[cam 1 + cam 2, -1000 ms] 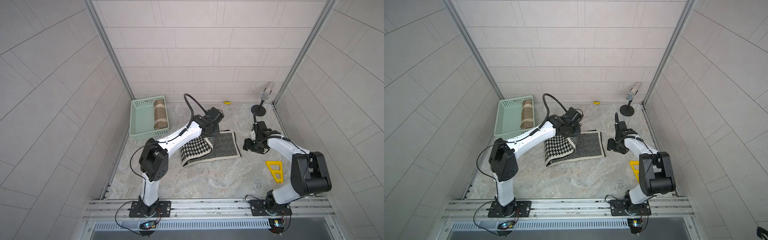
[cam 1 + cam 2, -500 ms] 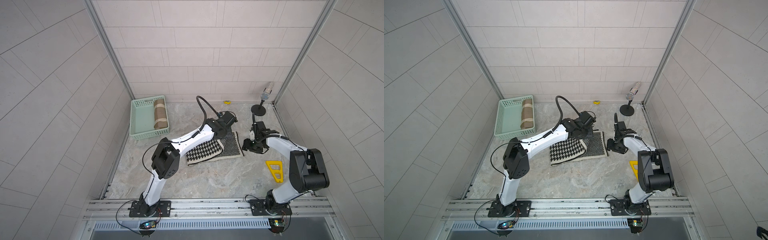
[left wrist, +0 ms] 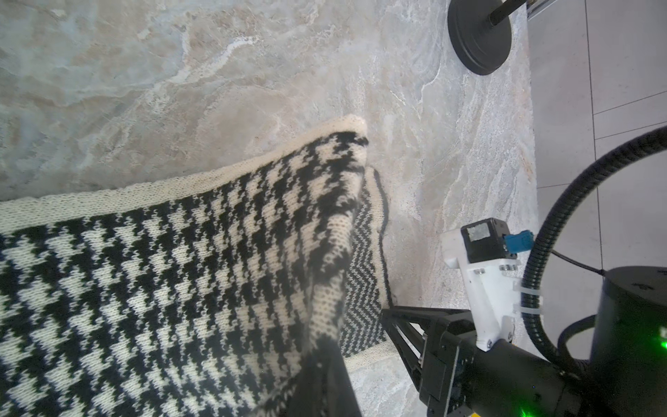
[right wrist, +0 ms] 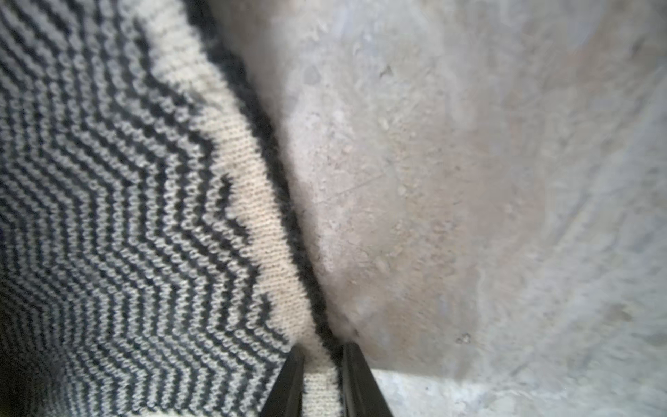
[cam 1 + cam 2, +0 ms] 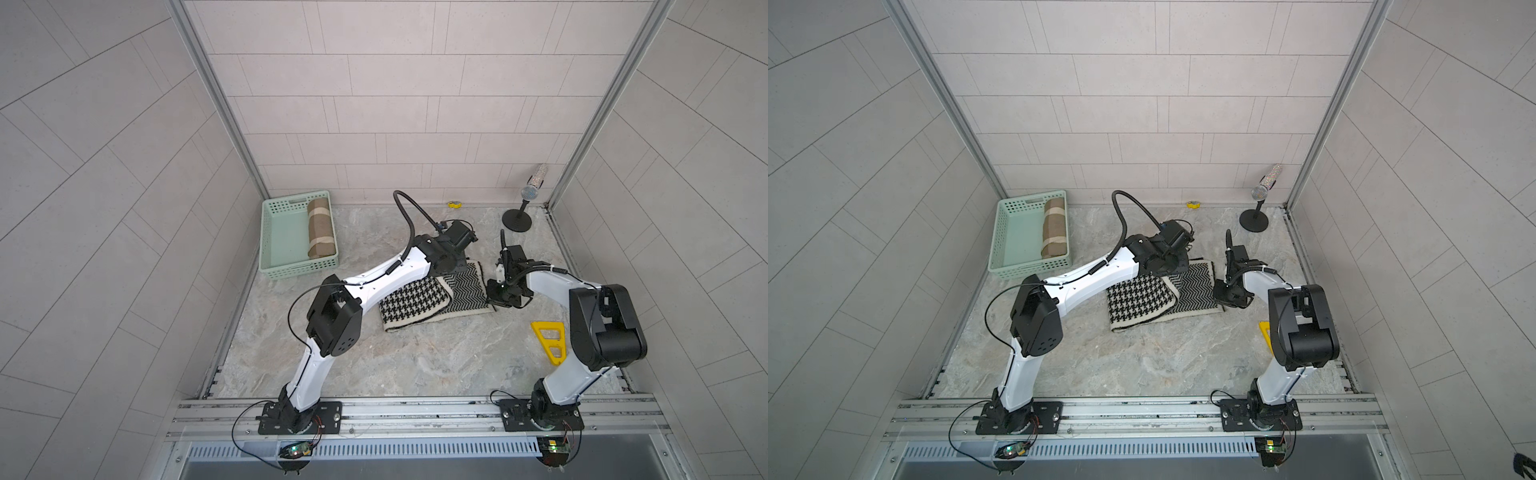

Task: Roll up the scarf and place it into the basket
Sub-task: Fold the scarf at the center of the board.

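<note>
both jaws pinch the scarf (image 5: pixel 415 297), its houndstooth half folded over the zigzag half.

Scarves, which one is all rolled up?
The brown scarf, lying in the green basket. The black-and-white scarf is only folded, out on the table.

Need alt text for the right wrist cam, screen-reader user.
Close-up: the right tool pinches the cream-and-black edge of the zigzag-patterned scarf between its two dark fingertips. Bare marbled tabletop fills the rest, slightly blurred.
</note>
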Controlling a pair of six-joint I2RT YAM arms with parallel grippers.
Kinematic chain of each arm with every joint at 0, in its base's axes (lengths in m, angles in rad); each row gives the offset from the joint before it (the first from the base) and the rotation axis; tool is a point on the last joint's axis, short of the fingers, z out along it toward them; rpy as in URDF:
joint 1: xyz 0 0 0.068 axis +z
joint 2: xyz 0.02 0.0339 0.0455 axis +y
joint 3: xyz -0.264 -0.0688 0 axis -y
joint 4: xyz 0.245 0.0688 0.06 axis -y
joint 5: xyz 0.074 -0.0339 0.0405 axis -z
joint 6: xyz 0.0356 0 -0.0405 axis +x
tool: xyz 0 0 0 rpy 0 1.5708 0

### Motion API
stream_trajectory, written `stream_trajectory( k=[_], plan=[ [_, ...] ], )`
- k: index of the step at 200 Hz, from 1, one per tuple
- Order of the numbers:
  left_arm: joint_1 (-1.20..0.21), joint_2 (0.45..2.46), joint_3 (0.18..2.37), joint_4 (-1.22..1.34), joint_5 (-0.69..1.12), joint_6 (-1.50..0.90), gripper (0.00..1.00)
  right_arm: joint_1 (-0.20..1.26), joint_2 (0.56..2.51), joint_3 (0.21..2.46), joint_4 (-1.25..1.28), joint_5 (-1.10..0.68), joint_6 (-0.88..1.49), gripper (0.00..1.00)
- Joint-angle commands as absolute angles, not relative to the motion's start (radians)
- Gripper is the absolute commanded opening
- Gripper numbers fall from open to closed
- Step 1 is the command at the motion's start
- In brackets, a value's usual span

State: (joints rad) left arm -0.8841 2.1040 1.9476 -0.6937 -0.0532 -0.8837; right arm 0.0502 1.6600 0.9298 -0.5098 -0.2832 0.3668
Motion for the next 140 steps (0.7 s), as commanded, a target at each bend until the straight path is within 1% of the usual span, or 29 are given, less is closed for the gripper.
stream_trajectory(
  k=[1, 12, 98, 140],
  plan=[
    [-0.890, 2.114, 1.998, -0.698, -0.062, -0.901, 0.00, 0.049, 1.694, 0.918, -0.513, -0.246, 0.372, 0.20],
    [-0.891, 2.131, 2.015, -0.698, -0.043, -0.914, 0.00, 0.050, 1.702, 0.914, -0.502, -0.260, 0.375, 0.18],
    [-0.910, 2.249, 2.092, -0.647, 0.036, -1.010, 0.00, 0.049, 1.722, 0.911, -0.492, -0.270, 0.374, 0.16],
    [-0.922, 2.308, 2.138, -0.614, 0.040, -1.048, 0.00, 0.049, 1.721, 0.909, -0.494, -0.270, 0.374, 0.16]
  ],
)
